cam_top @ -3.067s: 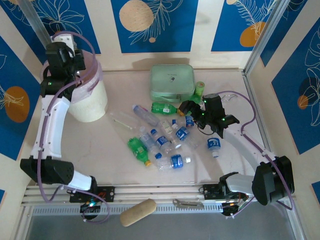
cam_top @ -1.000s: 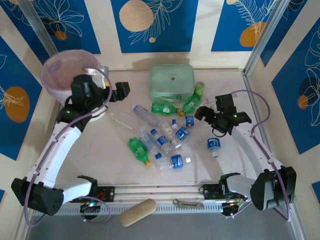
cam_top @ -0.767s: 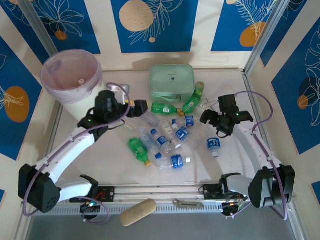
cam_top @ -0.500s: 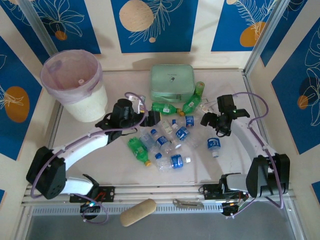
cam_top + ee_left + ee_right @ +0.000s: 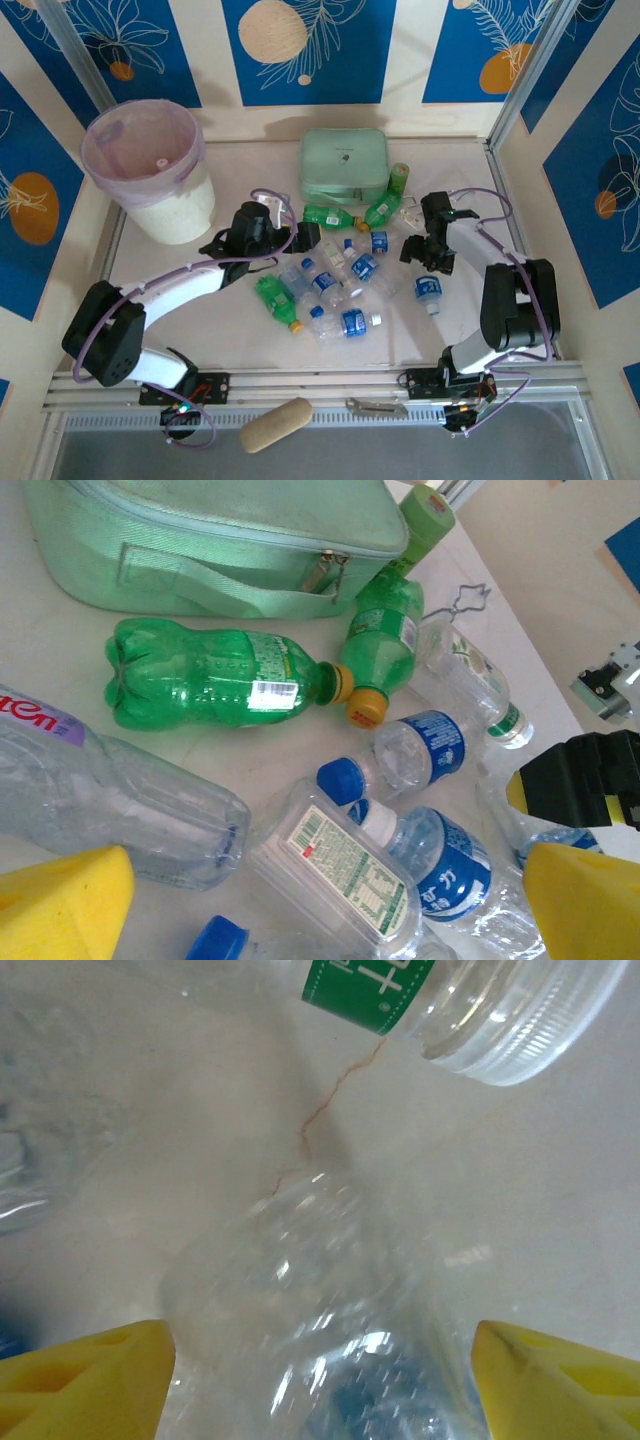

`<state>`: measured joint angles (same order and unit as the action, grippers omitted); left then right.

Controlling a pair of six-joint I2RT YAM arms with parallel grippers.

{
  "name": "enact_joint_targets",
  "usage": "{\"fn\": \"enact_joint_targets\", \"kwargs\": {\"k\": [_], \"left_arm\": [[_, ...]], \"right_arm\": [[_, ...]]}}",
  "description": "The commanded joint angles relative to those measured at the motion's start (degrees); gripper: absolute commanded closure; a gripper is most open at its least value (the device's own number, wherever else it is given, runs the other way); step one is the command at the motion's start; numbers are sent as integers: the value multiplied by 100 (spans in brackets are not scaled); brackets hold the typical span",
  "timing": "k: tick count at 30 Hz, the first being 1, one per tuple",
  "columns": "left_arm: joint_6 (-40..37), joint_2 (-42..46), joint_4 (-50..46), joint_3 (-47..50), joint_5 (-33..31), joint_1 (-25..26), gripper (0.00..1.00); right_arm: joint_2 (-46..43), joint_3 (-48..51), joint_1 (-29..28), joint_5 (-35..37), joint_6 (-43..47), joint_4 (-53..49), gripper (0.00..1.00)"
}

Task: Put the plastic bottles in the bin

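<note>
Left jaws wide apart above the plastic bottles (image 5: pixel 335 865), holding nothing, right jaws parted astride a clear bottle (image 5: pixel 300 1310)

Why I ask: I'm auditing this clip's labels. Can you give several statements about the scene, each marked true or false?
1. The bin stands at the far left of the table. True.
2. The left gripper has its jaws wide open. True.
3. Every green bottle is in the bin. False: green bottles lie on the table beside the mint-green case.
4. The right gripper grips the case. False: its fingers straddle a clear bottle.
</note>
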<state>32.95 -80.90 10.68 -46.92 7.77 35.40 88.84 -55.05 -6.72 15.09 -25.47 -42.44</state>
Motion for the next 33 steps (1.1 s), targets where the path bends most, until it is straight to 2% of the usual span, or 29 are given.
{"fn": "enact_joint_targets", "kwargs": {"k": [1,11,20,23,27,33], "left_arm": [[-69,-66,10,-150,-228,19,1],[-69,-35,-48,-168,-592,15,1],[-121,-222,-231,-409,-555,7,1],[-170,-284,-189,-484,-278,15,1],[-161,-410,296,-512,503,18,1],[-86,-621,936,-590,1409,178,1]], "right_arm": [[300,-188,-137,165,91,3,22],[657,-228,-312,406,95,110,39],[-25,-295,-308,318,10,-26,48],[-555,-383,-322,-115,-120,50,49],[-1218,-410,-465,-826,-540,572,49],[-1548,-375,-808,-1387,-1550,1747,52]]}}
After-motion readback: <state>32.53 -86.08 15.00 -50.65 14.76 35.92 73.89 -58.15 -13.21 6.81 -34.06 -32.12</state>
